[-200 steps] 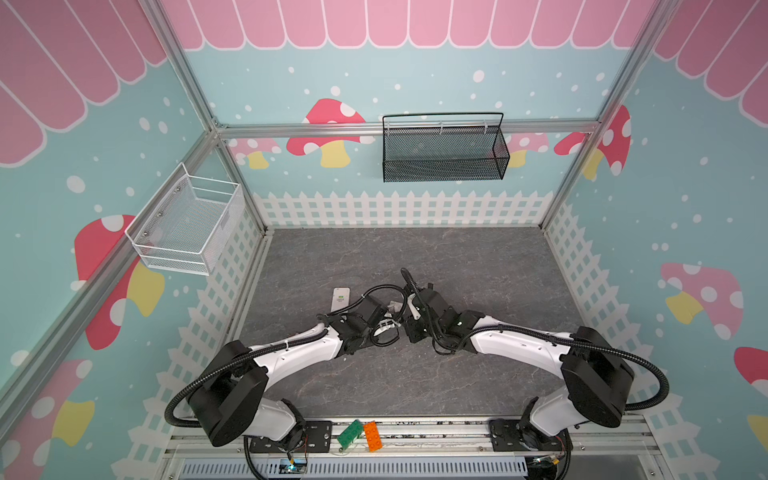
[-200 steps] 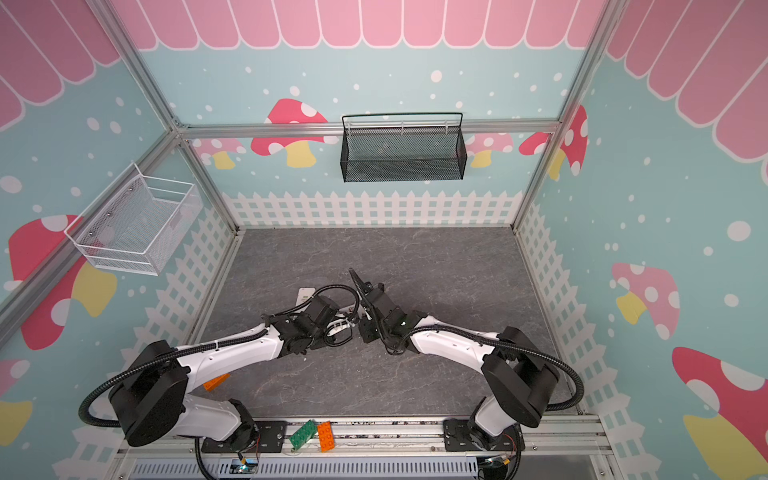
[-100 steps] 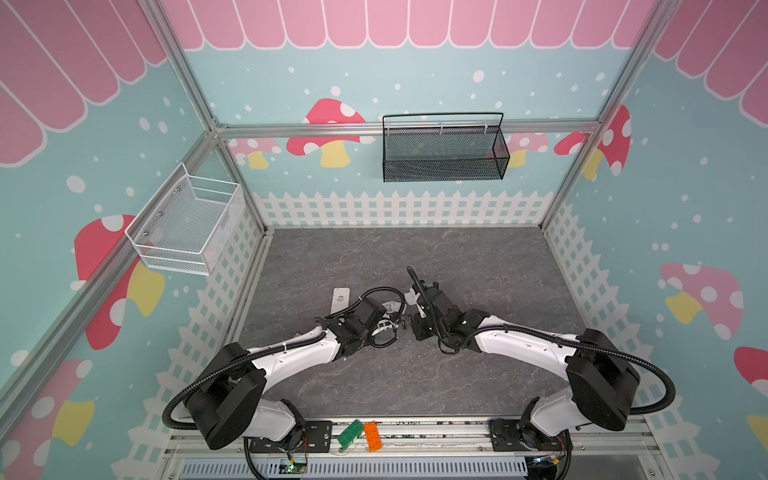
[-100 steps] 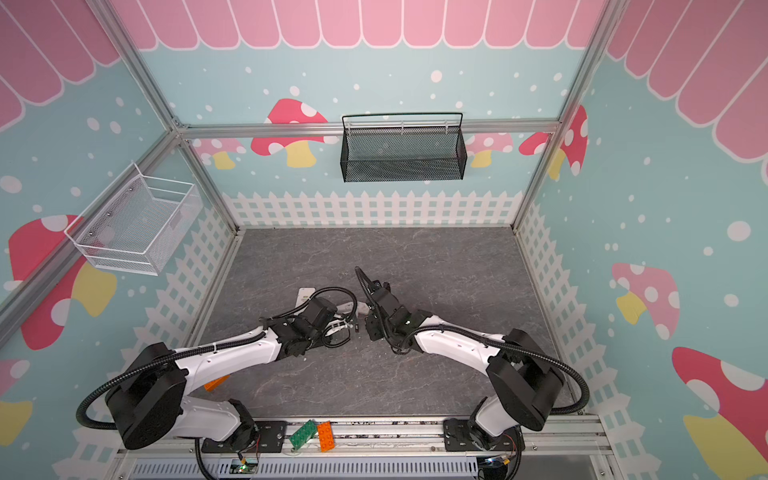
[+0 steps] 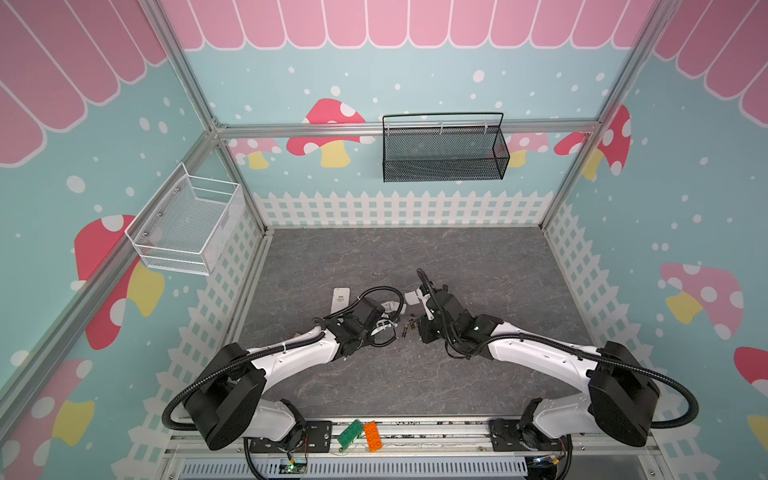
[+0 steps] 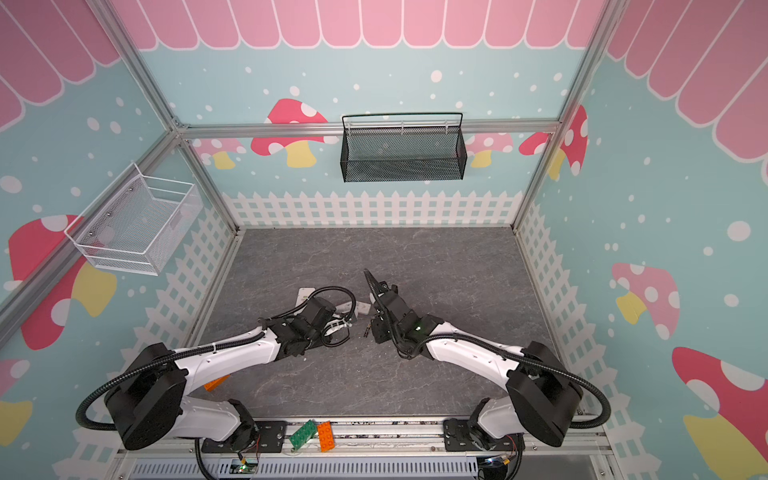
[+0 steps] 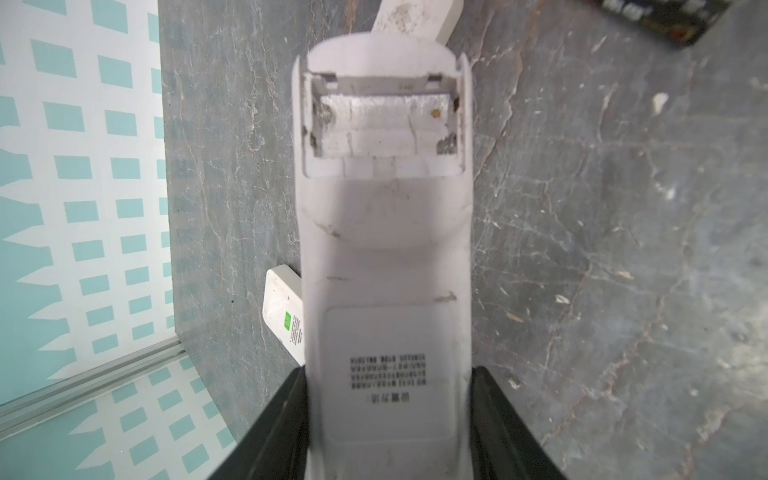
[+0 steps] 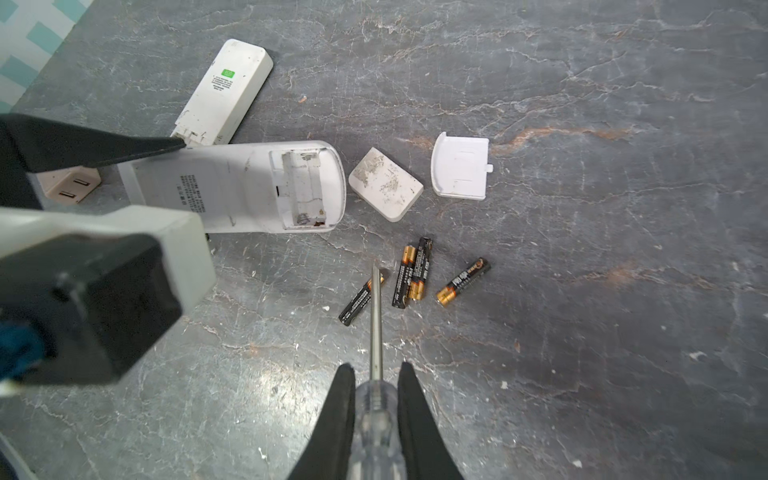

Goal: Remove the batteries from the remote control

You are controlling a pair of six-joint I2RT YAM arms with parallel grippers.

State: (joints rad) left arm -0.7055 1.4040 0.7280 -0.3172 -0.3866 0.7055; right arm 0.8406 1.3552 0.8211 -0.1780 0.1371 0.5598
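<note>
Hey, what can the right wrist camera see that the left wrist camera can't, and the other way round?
Only the right wrist view: four batteries lying loose on the table, the screwdriver held in the right gripper, and a clean white cover. Only the left wrist view: both fingers of the left gripper clamping the remote by its sides, and the metal rail at the wall's foot. Both: the remote's compartment open and empty, the smaller remote with a green sticker, and the scuffed cover beyond the remote's end.

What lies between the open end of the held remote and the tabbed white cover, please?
In the right wrist view, a scuffed white piece lies flat between the remote and the tabbed cover.
</note>
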